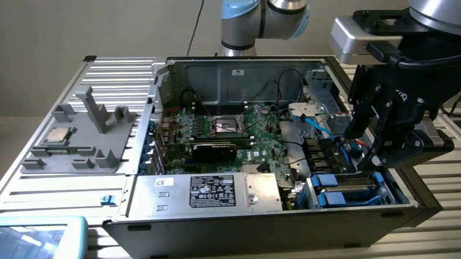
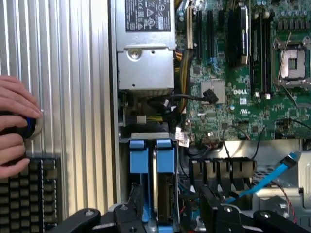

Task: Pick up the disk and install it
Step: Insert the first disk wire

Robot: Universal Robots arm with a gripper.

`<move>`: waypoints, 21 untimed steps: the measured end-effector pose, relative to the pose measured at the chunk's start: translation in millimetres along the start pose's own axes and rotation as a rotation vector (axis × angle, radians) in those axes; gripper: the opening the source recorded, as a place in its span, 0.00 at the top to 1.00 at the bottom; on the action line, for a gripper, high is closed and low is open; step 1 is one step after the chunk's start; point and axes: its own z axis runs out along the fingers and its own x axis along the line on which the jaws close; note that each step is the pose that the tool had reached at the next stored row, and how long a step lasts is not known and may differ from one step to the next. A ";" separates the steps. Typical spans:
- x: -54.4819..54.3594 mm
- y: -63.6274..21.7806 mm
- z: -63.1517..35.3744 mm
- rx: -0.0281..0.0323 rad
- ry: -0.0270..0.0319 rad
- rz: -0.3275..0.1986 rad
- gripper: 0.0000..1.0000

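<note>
The disk (image 2: 165, 193) is standing on edge in the drive bay at the corner of the PC case (image 1: 288, 226), blue carrier (image 2: 164, 155) showing, just beside the silver power supply box (image 2: 146, 63). The pincer (image 2: 172, 209) hangs right over it, spread wide, straddling it. Motherboard (image 2: 243, 97) is next door. Someone's hand (image 2: 14, 128) rests on the ribbed counter (image 2: 73, 97).

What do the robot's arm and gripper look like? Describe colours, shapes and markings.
The arm is silver-grey tubing with light-blue joint caps. The gripper is black with white lettering, mounted under a silver block; its fingers are black jointed bars.
</note>
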 end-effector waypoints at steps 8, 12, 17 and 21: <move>-5.4 -32.7 1.0 0.0001 0.0002 0.000 0.42; -16.5 -38.7 2.7 0.0000 -0.0002 0.000 0.42; -23.8 -50.2 8.9 0.0000 0.0002 0.000 0.42; -26.7 -51.1 16.3 0.0000 0.0000 0.000 0.42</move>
